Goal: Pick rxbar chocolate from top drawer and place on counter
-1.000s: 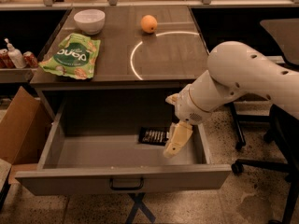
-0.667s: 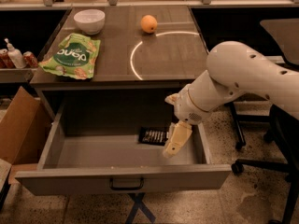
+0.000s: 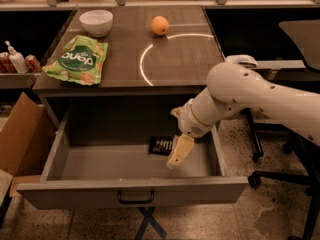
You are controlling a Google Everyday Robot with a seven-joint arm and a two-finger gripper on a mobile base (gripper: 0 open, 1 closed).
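End effector [image 3: 179,153] shifted slightly left toward the bar [image 3: 161,145] since a second ago; the bar itself has not been moved.

Nearest, the drawer [image 3: 135,185] is seen pulled well out. Inside it the end effector is held low, just beside the bar's right end, and it is spread wide open. The bar lies flat on the drawer floor toward the back wall and does not appear to be gripped yet. Such a thin wrapper could be pushed against the back wall or skidded aside if it is approached off-centre. On the lift, the drawer's right wall or the worktop [image 3: 185,59] edge above could be struck by the arm [image 3: 250,91]. Farther off, the bag [image 3: 76,60], bowl [image 3: 96,21] and orange [image 3: 160,25] are found where they were.
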